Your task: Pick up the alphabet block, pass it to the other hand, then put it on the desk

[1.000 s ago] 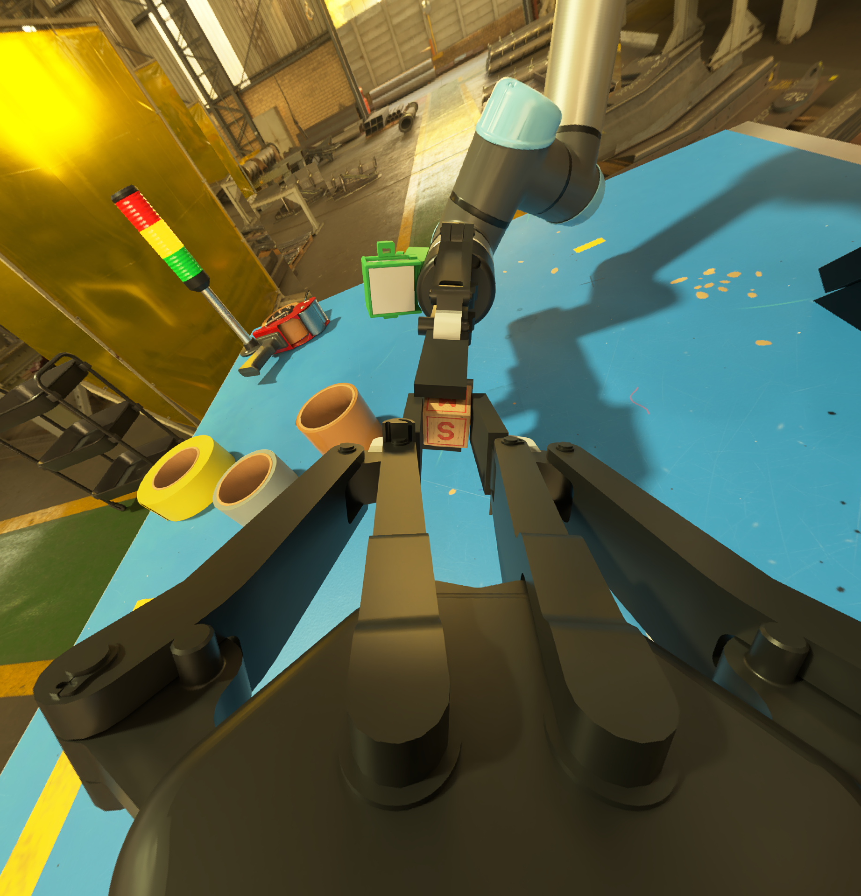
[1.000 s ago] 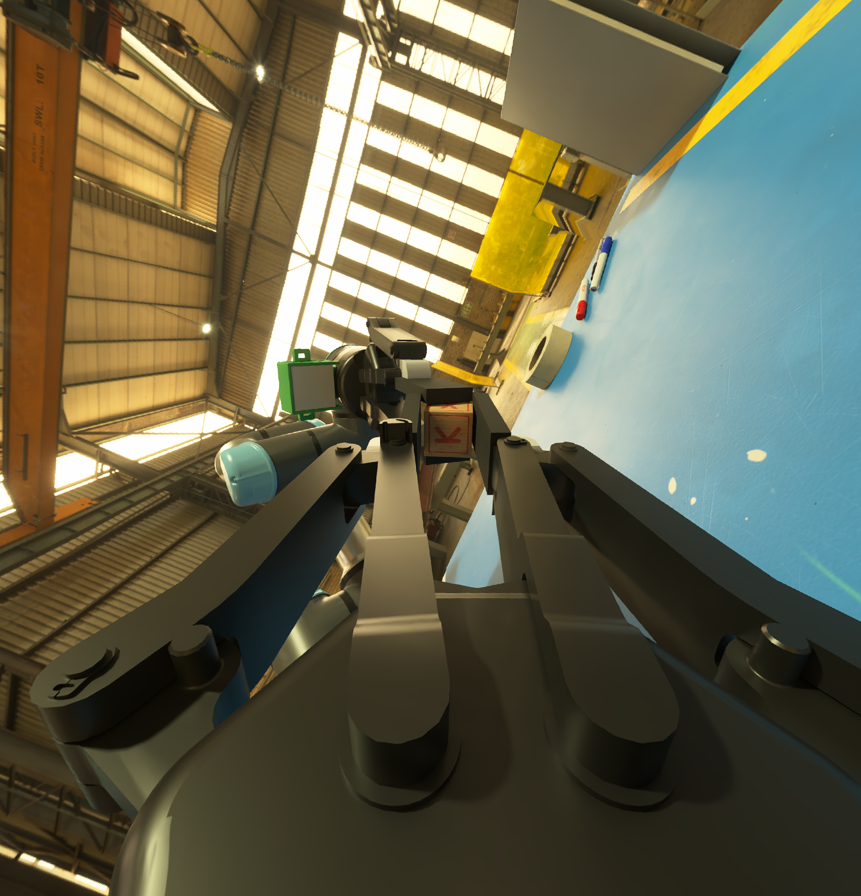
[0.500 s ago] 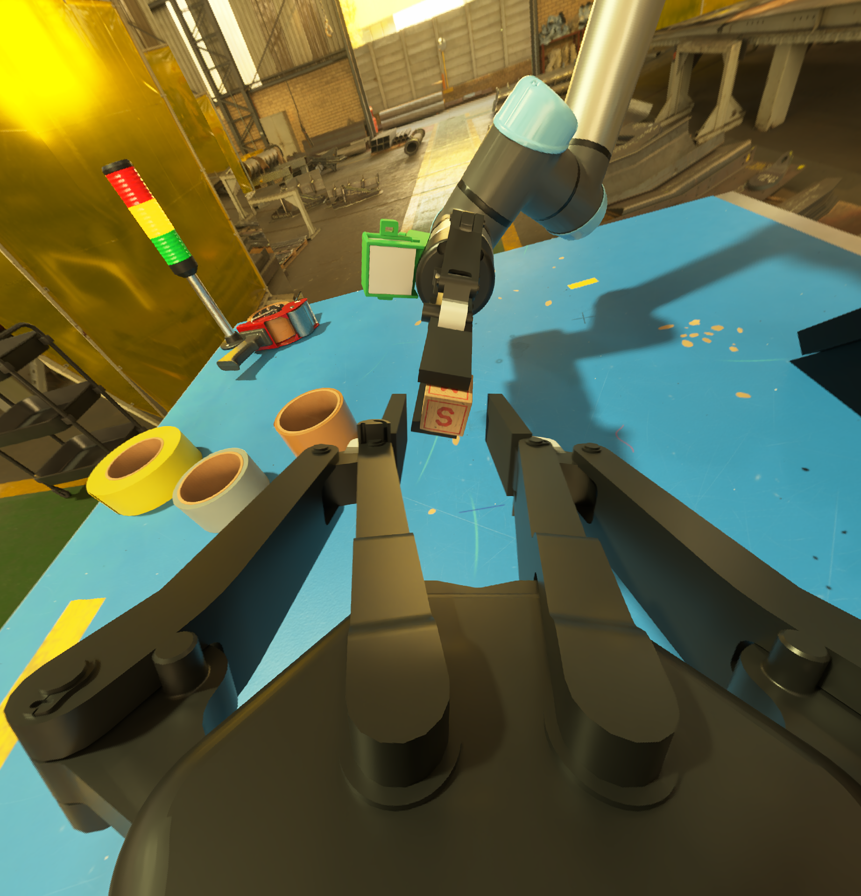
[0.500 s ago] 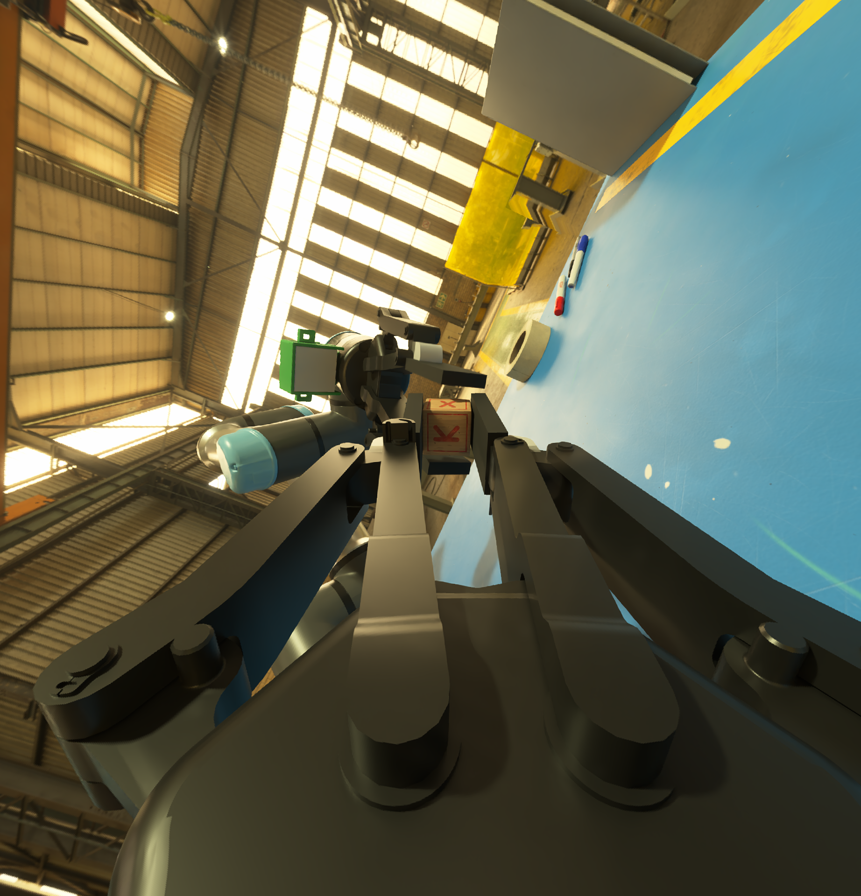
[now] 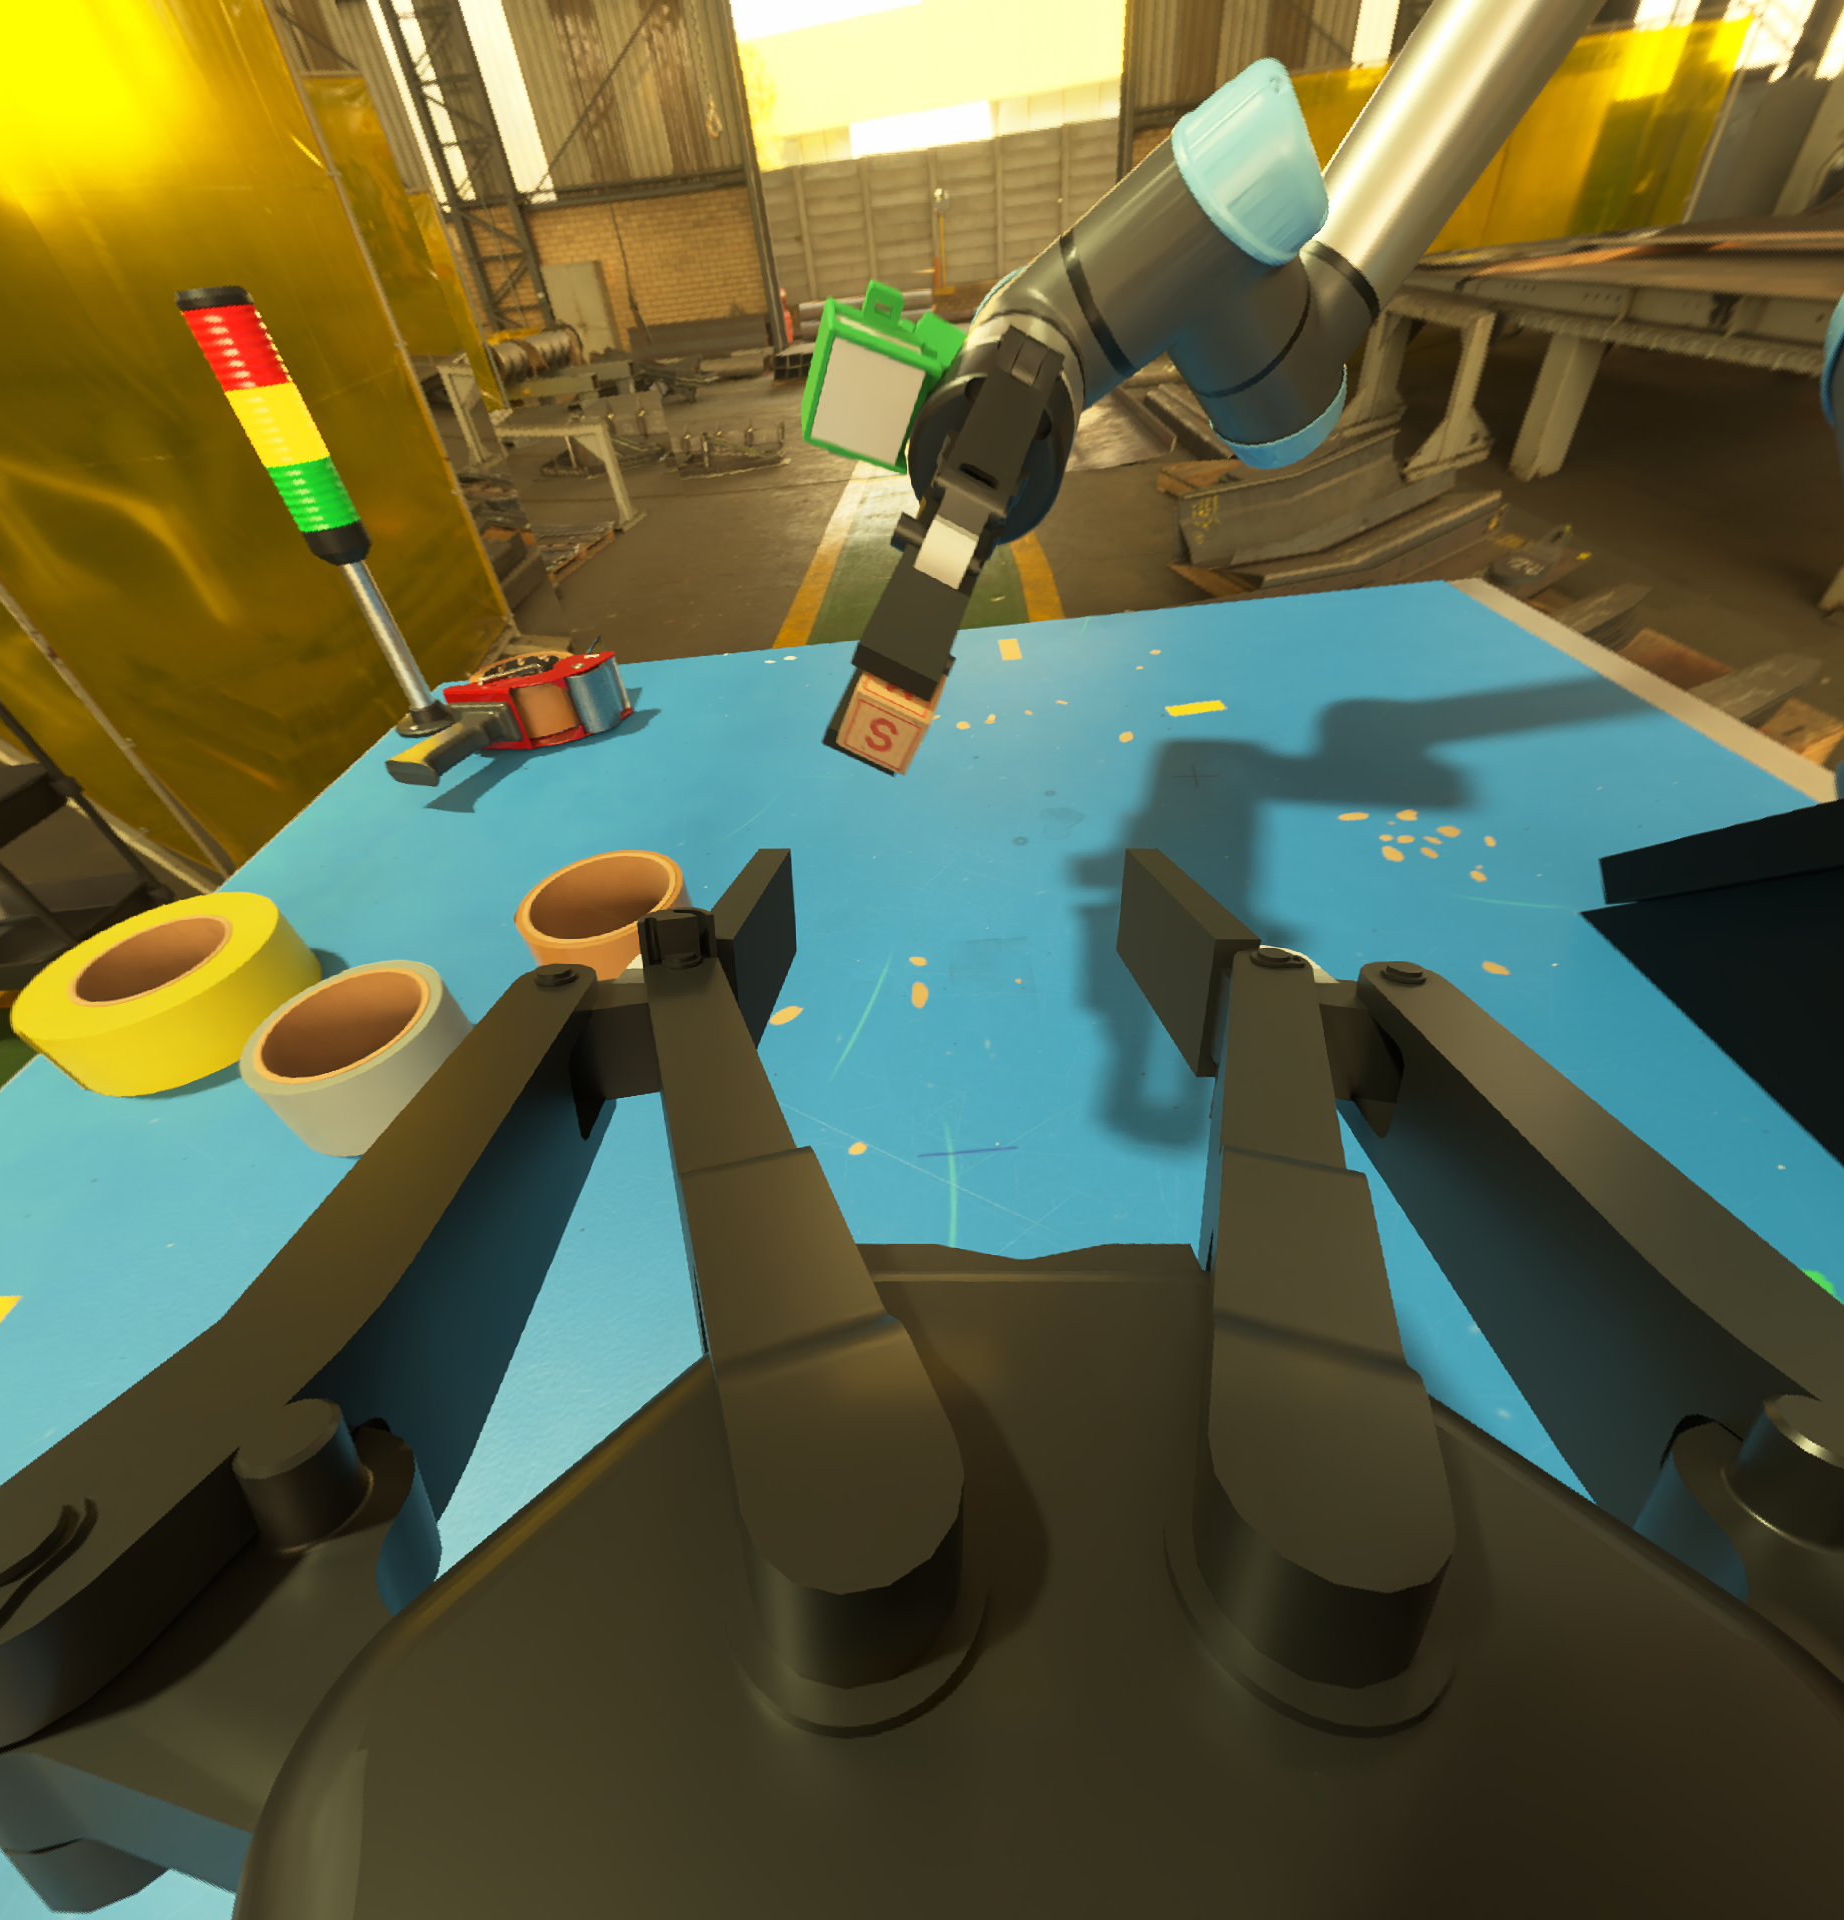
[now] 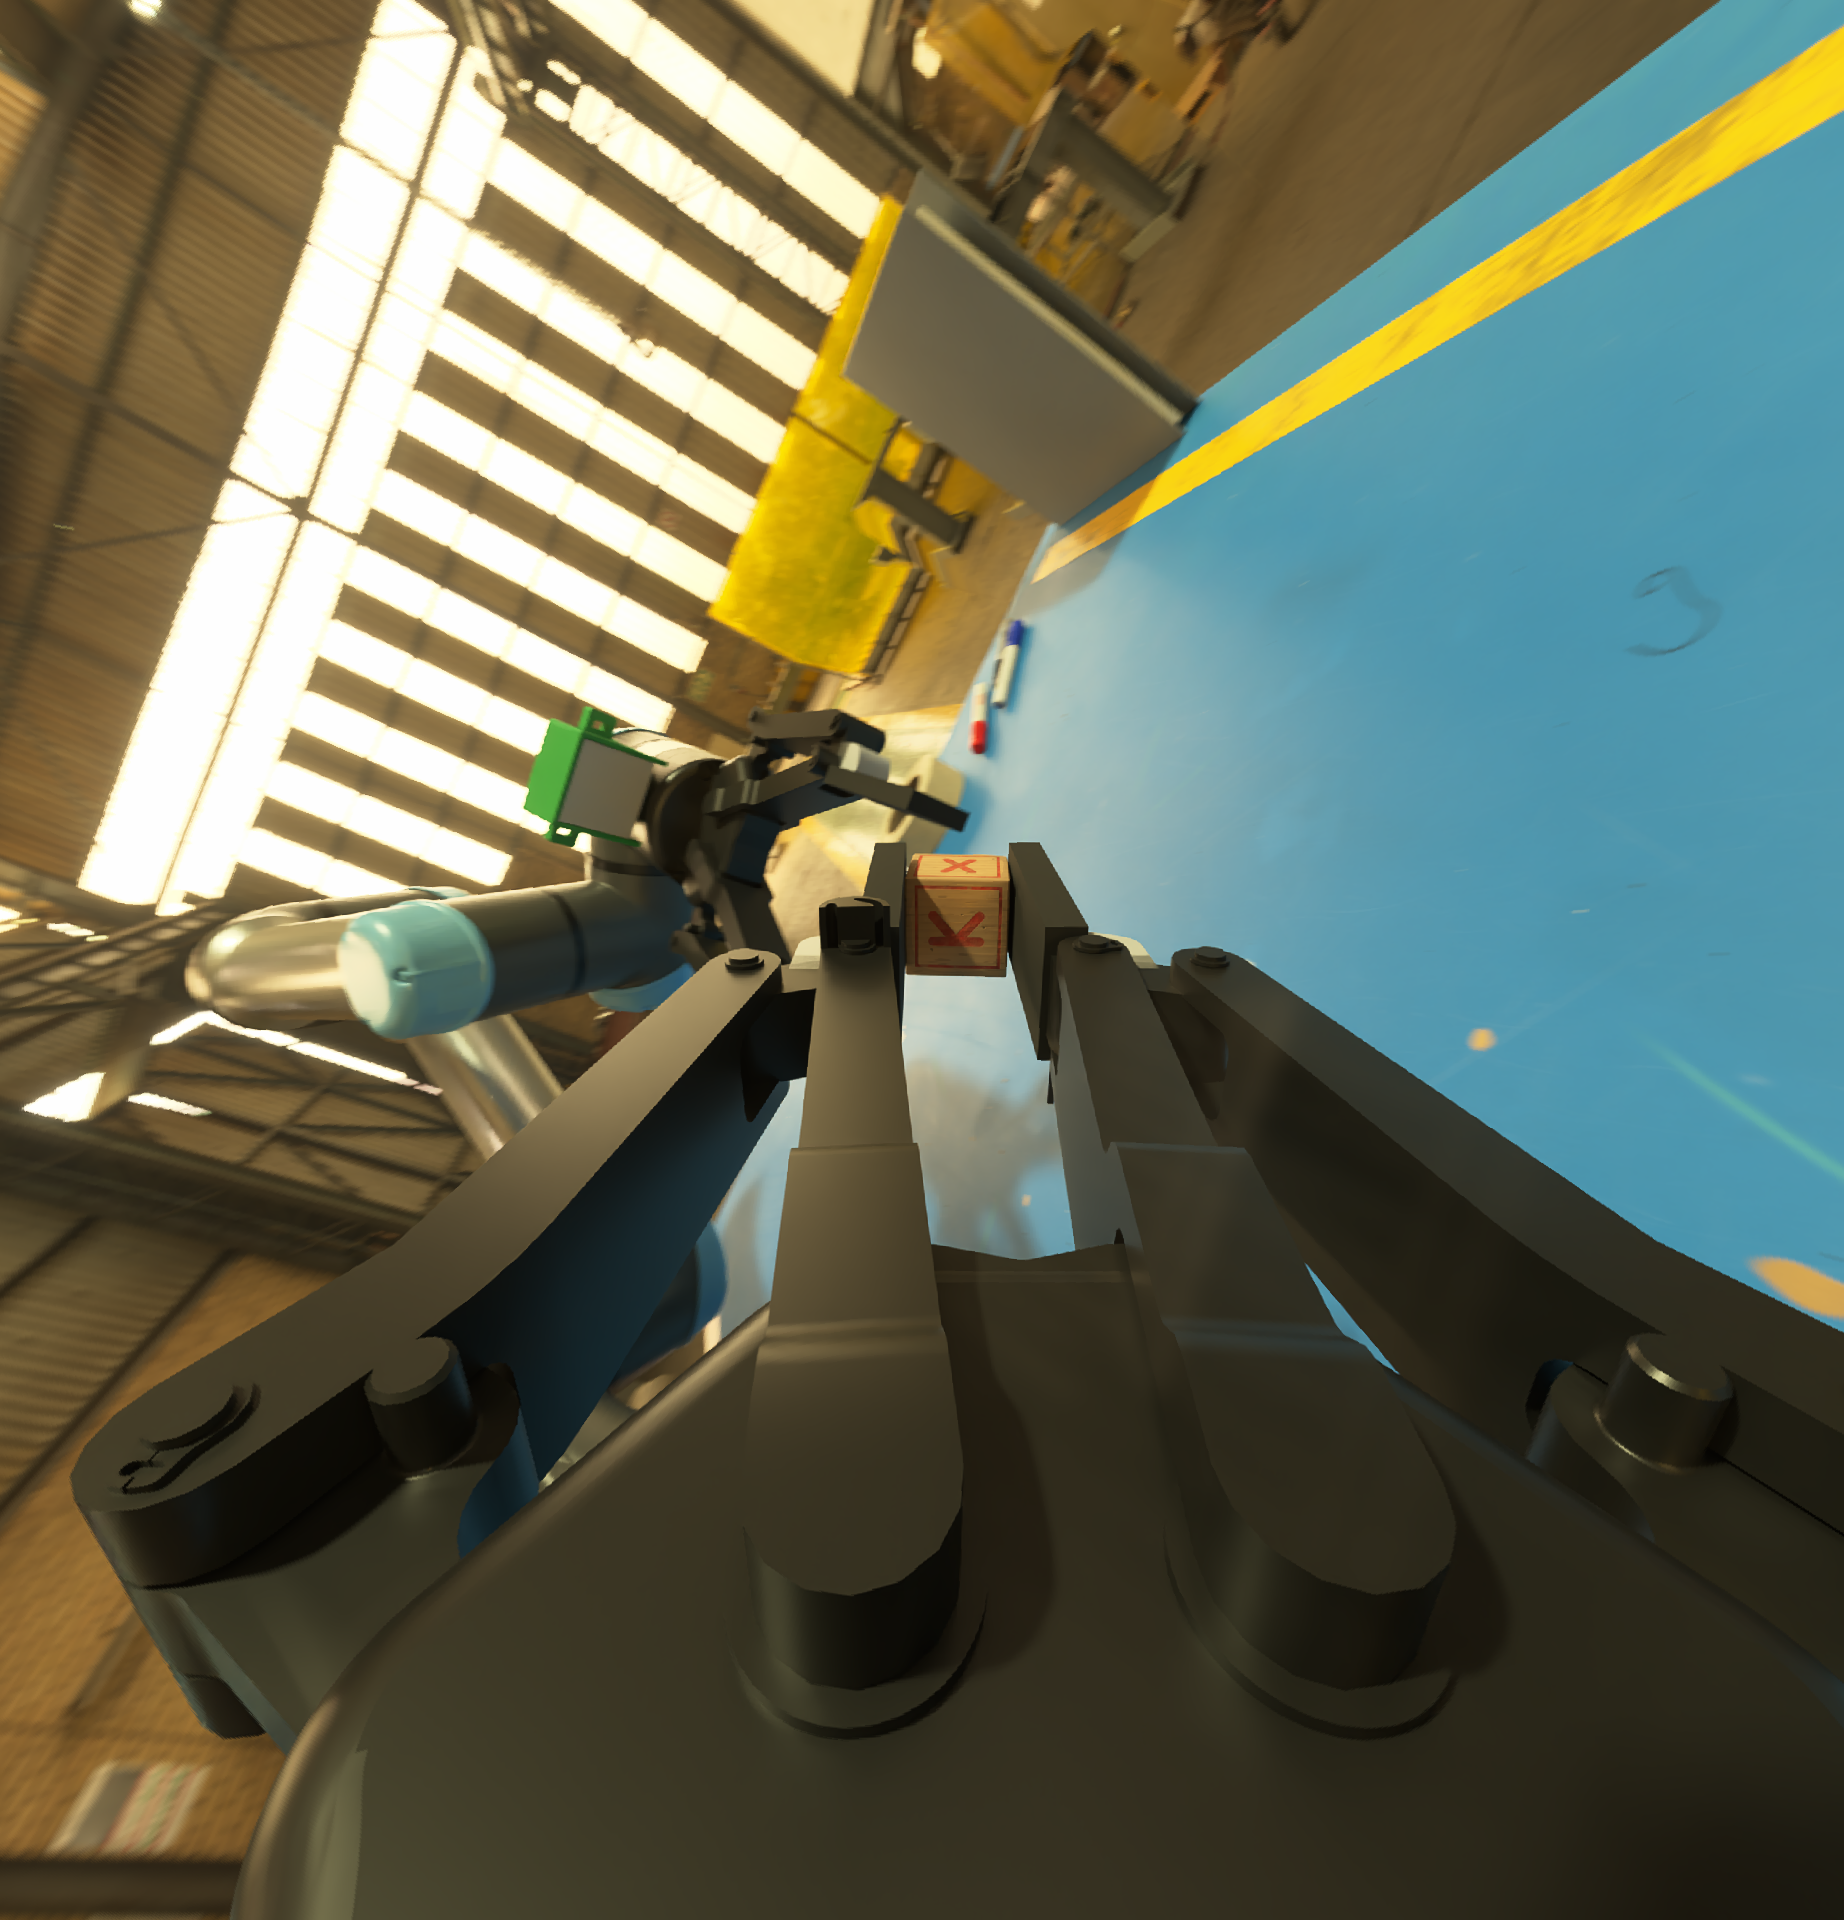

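Holding: right gripper (image 6: 957, 914) has its jaws clamped on the alphabet block (image 6: 956, 914), pads on two opposite faces; block held in the air above the blue tabletop (image 5: 1001, 1039), not touching it.
Left gripper: left gripper (image 5: 954, 951) jaws wide apart, nothing between them, well clear of the block.
Stage: looks like the handover is done; what remains is setting the block down.
Block pose: tilted in the left wrist view (image 5: 880, 724), one corner lowest.
Risk 1: releasing from this height, the block likely lands on a corner, tumbles or rolls off target.
Risk 2: lowering it tilted could jam an edge into the tabletop and twist the block in the pads.
Risk 3: grip looks to sit near the fingertips, so a fast move might let it slip.
Clutter: tape dispenser (image 5: 539, 707), brown roll (image 5: 601, 909), grey roll (image 5: 352, 1049), yellow roll (image 5: 165, 987) lie to one side; drifting that way risks a knock.
Clear spot: bare tabletop below the block seems safest.
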